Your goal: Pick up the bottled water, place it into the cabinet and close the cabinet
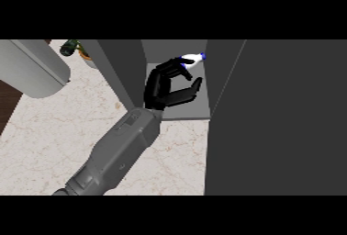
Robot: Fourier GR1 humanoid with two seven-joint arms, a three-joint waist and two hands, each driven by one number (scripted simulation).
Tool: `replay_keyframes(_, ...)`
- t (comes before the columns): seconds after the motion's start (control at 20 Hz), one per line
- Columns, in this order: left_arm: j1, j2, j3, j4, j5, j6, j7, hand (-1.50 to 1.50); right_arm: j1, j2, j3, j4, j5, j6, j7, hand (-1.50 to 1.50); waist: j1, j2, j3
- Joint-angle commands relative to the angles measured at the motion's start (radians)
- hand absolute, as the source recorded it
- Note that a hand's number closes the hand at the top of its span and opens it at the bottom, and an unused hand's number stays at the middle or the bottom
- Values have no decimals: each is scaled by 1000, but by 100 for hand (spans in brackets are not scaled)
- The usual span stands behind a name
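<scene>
The bottled water, white with a blue cap, is inside the open cabinet, near the back of its shelf. My left hand reaches into the cabinet. Its bent fingers touch the bottle's near side and hide part of it. The thumb stands apart lower down, and bare shelf shows between thumb and fingers. The cabinet door is swung open and fills the right of the view as a dark panel. My right hand does not show.
The cabinet's left wall stands close beside my forearm. A large grey rounded object and a potted plant sit at the back left. Marble counter spreads to the left of the arm.
</scene>
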Motion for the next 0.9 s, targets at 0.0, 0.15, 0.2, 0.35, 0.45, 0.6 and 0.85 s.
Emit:
replay_keyframes(0.0, 148, 0, -95, -178, 31, -44, 41, -150, 45, -1, 34, -156, 31, -34, 68, -150, 36, -8, 0)
replay_keyframes(0.15, 271, 0, -198, -325, 54, -38, 50, -150, 36, 1, 37, -114, 49, -49, 44, -150, 37, -9, 0)
replay_keyframes(0.2, 326, 0, -221, -349, 30, -33, 58, -150, 80, -7, 51, -138, 68, -59, 38, -150, 40, -14, 0)
replay_keyframes(0.35, 441, 45, -245, -508, 5, 55, 74, -150, 87, -4, 69, -126, 98, -87, 32, -150, 50, -13, 0)
replay_keyframes(0.45, 534, 114, -255, -601, 2, 48, 60, -150, 74, -2, 81, -133, 107, -98, 27, -150, 56, -12, 0)
replay_keyframes(0.6, 688, 220, -264, -694, -5, 39, 19, -150, 87, -30, 92, -154, 115, -96, 22, -150, 60, -10, -1)
replay_keyframes(0.85, 862, 344, -241, -877, 19, -13, -36, -150, 71, -145, 122, -126, 175, -25, 28, 150, 67, -7, -2)
